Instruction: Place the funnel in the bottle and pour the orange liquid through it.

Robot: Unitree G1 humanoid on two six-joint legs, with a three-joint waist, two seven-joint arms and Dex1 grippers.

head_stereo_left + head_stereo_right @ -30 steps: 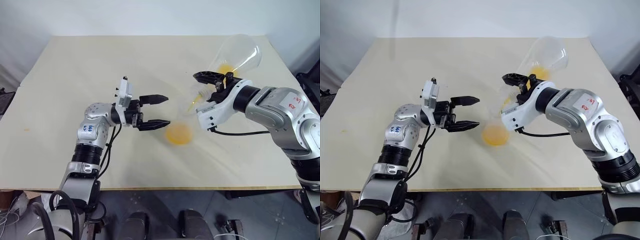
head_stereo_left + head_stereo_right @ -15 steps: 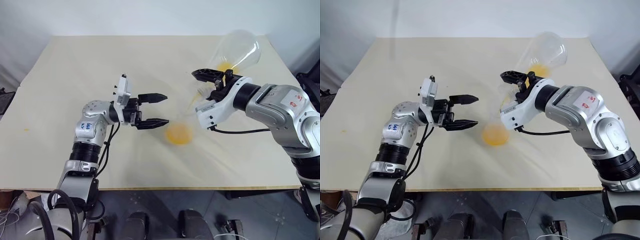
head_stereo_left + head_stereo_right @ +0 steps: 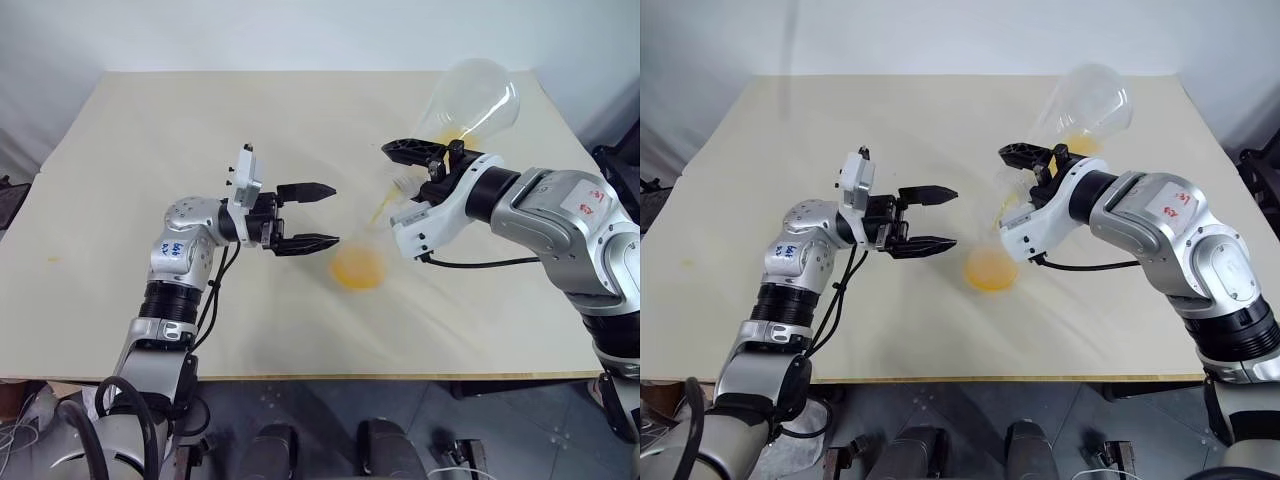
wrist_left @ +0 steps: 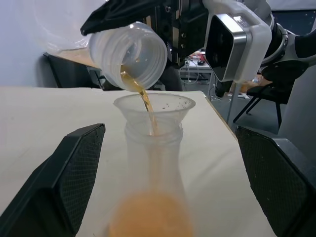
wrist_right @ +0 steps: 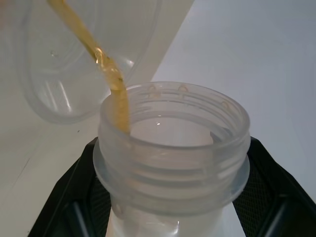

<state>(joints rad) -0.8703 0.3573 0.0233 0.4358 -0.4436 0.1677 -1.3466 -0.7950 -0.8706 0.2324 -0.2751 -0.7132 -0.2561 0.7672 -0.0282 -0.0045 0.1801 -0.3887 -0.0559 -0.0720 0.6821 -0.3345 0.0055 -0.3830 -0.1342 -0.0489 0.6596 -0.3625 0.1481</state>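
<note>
Now flask (image 3: 470,100) tipped steeper in clenched right jaws (image 3: 428,160); orange liquid (image 4: 143,96) streaming into funnel (image 4: 154,106) on bottle (image 4: 153,163); left jaws (image 3: 318,215) released, idle. Pour well along.

A bottle (image 4: 153,173) stands on the bench (image 3: 150,130) near its middle, with a funnel (image 4: 154,109) in its neck, the left end effector (image 3: 318,215) beside it toward the left edge, and a tilted flask (image 3: 470,100) above it toward the right far corner.
</note>
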